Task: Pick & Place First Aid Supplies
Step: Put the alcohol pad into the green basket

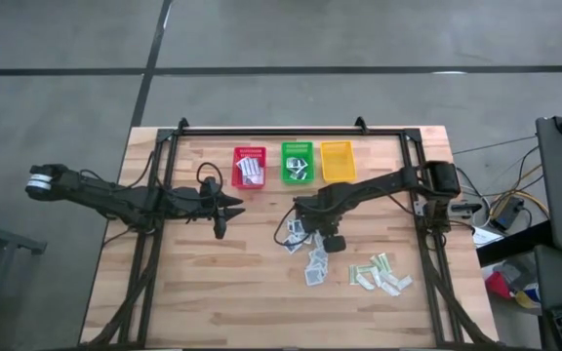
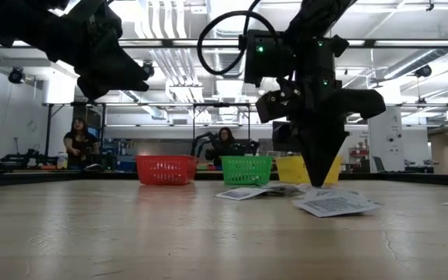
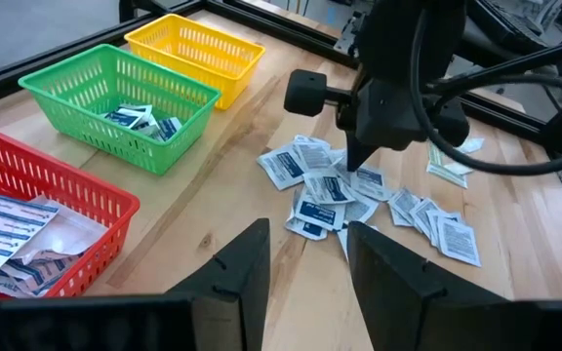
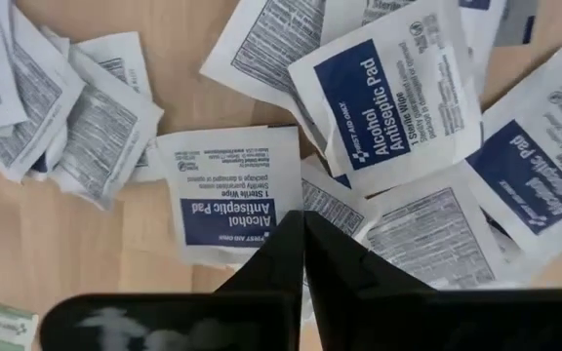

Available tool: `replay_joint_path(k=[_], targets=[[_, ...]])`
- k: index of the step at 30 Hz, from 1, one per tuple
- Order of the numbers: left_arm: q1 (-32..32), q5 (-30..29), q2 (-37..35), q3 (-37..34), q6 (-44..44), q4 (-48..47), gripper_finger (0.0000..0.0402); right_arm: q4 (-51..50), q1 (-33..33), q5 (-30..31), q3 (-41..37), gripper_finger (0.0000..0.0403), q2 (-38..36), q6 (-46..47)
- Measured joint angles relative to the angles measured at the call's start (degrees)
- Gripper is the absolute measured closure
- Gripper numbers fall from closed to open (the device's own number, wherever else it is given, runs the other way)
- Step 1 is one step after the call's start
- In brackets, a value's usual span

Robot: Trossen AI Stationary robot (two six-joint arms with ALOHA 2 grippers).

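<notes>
The alcohol pads [image 4: 224, 209], small square white-and-blue packets, lie in a loose overlapping heap on the tabletop [image 1: 203, 283] a little right of its middle, short of the far edge where the three baskets stand in a row; a separate scatter of pale green-beige strips [image 1: 380, 273] sits nearer the right edge. The right gripper [image 4: 303, 242] stands point-down in that heap with its fingers pressed together, tips at the edge of one pad whose blue label faces up. Whether a packet edge is truly pinched between them is hard to tell, since the fingers hide the contact. The step in hand looks like the pick itself. The next move calls for a straight lift to test the hold, then a carry to the green basket [image 1: 297, 162], which already holds like packets. Neighbouring pads overlap the target and may drag along. The left gripper [image 3: 305, 255] waits with fingers apart over the tabletop's left half, near the red basket [image 1: 249, 167].
</notes>
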Motion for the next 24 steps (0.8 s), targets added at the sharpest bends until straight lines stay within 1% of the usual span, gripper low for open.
replay_joint_path(k=[4, 9, 18, 24], targets=[[0.0, 0.0, 0.0, 0.0, 0.0, 0.0, 0.0268, -0.8, 0.0, 0.2, 0.0, 0.0394, -0.2, -0.3], [0.0, 0.0, 0.0, 0.0, 0.0, 0.0, 0.0268, -1.8, -0.2, 4.5, 0.0, 0.0395, -0.2, -0.5], [0.0, 0.0, 0.0, 0.0, 0.0, 0.0, 0.0268, -4.8, -0.5, 4.0, 0.0, 0.0395, -1.7, 0.2], [0.0, 0.0, 0.0, 0.0, 0.0, 0.0, 0.0268, -7.4, -0.7, 1.6, 0.1, 0.0395, -5.5, 0.2]])
